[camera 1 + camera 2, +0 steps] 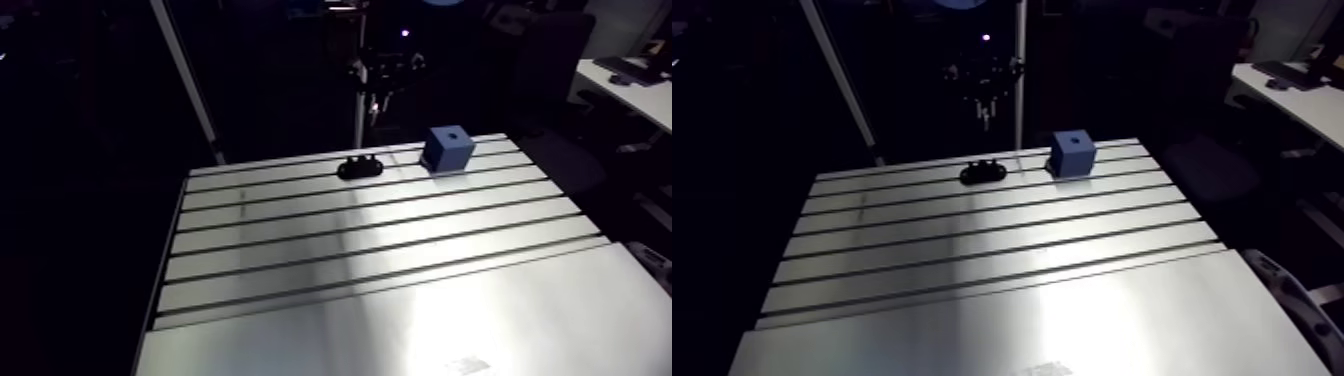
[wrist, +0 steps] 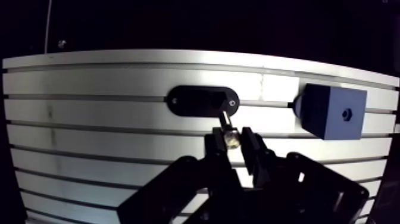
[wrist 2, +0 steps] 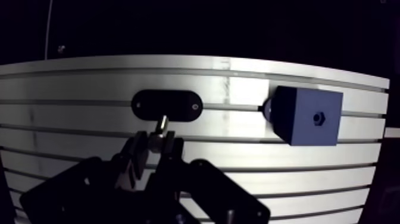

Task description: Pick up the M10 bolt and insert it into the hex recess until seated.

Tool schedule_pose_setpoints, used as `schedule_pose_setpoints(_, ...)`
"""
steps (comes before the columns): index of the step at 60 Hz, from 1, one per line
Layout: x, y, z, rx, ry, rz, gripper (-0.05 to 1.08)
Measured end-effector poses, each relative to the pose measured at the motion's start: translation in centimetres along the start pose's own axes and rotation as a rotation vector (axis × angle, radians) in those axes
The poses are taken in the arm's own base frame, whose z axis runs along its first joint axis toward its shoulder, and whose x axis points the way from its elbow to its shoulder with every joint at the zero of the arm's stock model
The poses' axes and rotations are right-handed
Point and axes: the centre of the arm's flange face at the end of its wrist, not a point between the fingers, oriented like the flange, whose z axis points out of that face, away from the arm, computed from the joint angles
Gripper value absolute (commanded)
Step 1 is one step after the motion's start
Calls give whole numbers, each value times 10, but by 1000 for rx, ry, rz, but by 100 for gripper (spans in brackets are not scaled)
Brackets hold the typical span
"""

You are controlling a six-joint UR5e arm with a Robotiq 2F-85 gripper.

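In the wrist view my gripper (image 2: 231, 138) is shut on a small metal bolt (image 2: 228, 126). The bolt's head sits between the fingers and its shank sticks out ahead, over the near edge of a black oval holder (image 2: 199, 100) on the table. A blue block (image 2: 330, 111) with a small hex recess (image 2: 347, 112) in its upper face stands beside the holder, off to the gripper's side. In the arm view the holder (image 1: 360, 166) and block (image 1: 447, 149) sit near the table's far edge, and the gripper hangs dim above them.
The slotted aluminium table (image 1: 380, 250) stretches from the far edge to the near edge, with long grooves running across it. A slanted pole (image 1: 190, 85) and an upright post (image 1: 360, 105) rise behind the far edge.
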Motion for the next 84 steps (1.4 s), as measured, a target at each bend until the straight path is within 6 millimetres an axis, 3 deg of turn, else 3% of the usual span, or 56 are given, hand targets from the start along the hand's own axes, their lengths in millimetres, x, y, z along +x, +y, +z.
schedule_pose_setpoints(18,6,19,-49,-16,-117,-52,95)
schedule_pose_setpoints(31,19,42,-70,-32,-191,-67,95)
schedule_pose_setpoints(58,62,80,-73,-19,-249,-40,95)
schedule_pose_setpoints(76,64,88,-71,-18,-259,-12,95)
schedule_pose_setpoints(84,60,100,-68,-24,-265,8,95)
